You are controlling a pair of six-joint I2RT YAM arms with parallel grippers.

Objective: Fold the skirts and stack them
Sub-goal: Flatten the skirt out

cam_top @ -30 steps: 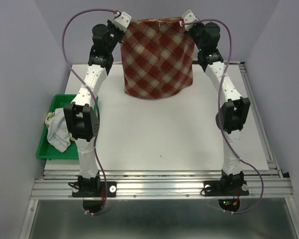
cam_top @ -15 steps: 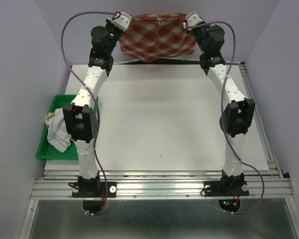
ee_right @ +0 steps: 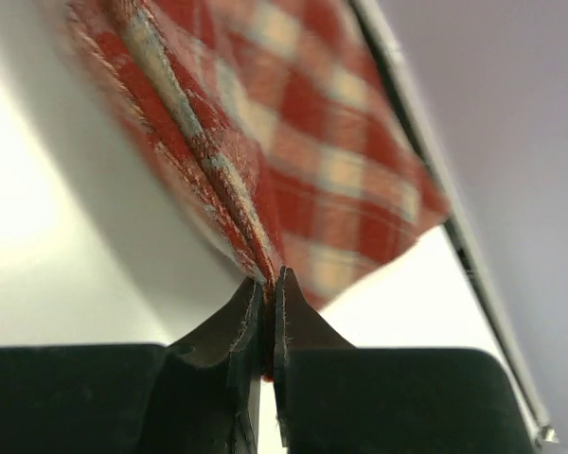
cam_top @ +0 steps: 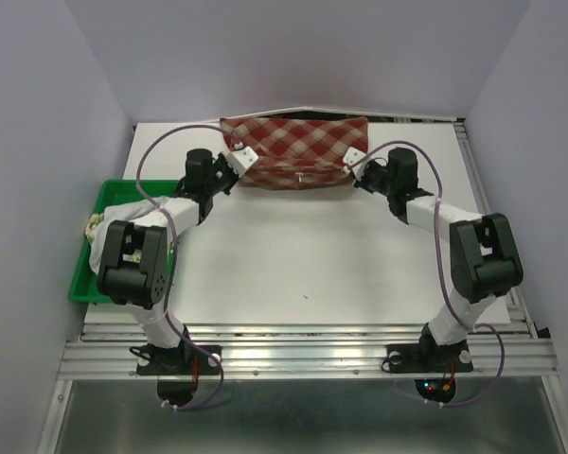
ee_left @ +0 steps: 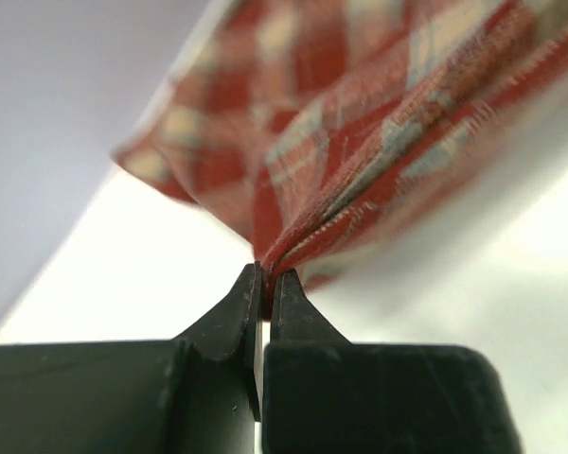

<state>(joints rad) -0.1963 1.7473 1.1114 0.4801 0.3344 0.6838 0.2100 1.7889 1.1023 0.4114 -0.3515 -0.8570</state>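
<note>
The red-and-cream plaid skirt (cam_top: 298, 149) lies stretched across the far part of the white table, its near edge held between the two arms. My left gripper (cam_top: 248, 163) is shut on the skirt's left corner (ee_left: 293, 227). My right gripper (cam_top: 352, 161) is shut on its right corner (ee_right: 256, 213). Both grippers are some way above the table surface. A plain white skirt (cam_top: 109, 253) lies bunched in the green tray, with a bit of fruit-print cloth (cam_top: 94, 223) at its far edge.
The green plastic tray (cam_top: 98, 202) sits on the table's left edge beside the left arm. Grey walls close the far side and both flanks. A metal rail (cam_top: 303, 355) runs along the near edge by the arm bases.
Both arms have come down and toward me from high at the back, bringing the plaid skirt from hanging in the air down onto the far part of the table.
</note>
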